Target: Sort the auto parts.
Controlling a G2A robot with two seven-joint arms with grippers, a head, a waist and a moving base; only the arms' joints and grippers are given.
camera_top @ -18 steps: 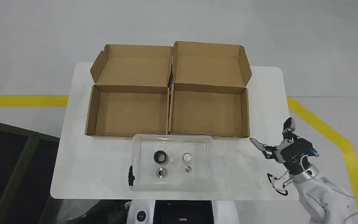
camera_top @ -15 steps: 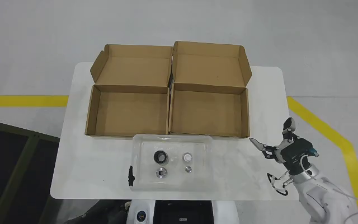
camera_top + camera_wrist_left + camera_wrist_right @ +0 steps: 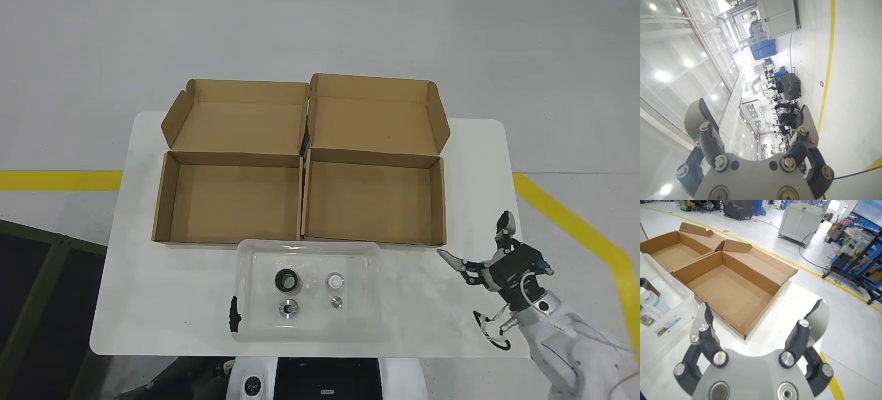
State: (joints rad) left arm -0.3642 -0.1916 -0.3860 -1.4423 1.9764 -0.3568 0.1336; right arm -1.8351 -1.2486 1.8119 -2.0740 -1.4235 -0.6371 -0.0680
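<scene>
Right gripper (image 3: 476, 242) here, hanging at the lower right of the top view, just over the right edge of the smooth white table (image 3: 470, 150). The ridged black pads on my curved metal fingers are spread wide with nothing between them. My left gripper (image 3: 752, 106) is spread apart too, pointing off into the room and holding nothing.

The auto parts sit in a clear plastic bin (image 3: 362, 312) with rounded corners, low in the middle of the top view. Inside are a dark ring-shaped part (image 3: 289, 279), a white-capped bottle (image 3: 337, 281) beside it, a round metal piece (image 3: 290, 308) below the ring and a smaller metal piece (image 3: 337, 301) below the bottle.

Right above the bin are two shallow brown cardboard boxes, side by side and touching: left box (image 3: 230, 205) and right box (image 3: 372, 205), both matte, with their lids folded back.

A small black thing (image 3: 233, 316) lies just beside the bin's lower left corner, and I can't tell what it is. The bin's right wall stands between my right gripper and the parts.
</scene>
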